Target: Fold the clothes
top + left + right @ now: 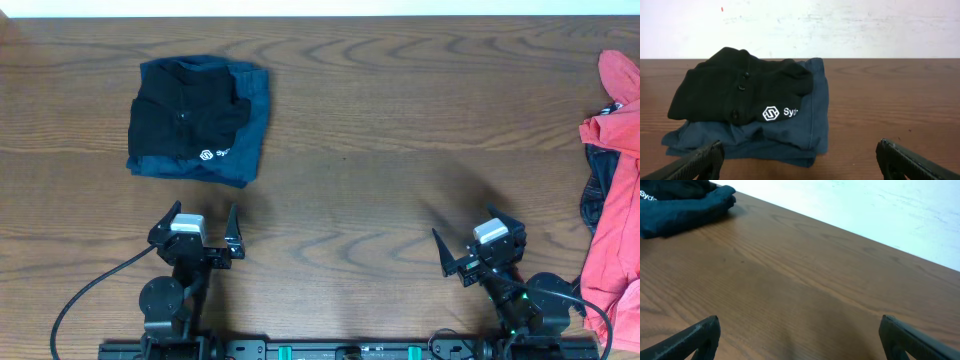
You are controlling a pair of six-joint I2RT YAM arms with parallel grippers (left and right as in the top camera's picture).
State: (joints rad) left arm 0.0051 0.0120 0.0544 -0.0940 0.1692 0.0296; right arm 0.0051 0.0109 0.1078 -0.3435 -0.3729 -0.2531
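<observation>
At the far left of the counter [380, 110] lies a folded stack: a black top [185, 110] resting on a navy piece [250, 120], with a white logo [771, 113] on the top's front edge. Just in front of the stack, the left pincer [200, 214] hangs with its jaws spread wide, holding nothing. Well to the right, the right pincer [478, 232] is likewise agape and holds nothing. At the counter's right edge sprawls a rumpled red heap [615, 230], with a dark blue piece [592, 190] lying among it.
</observation>
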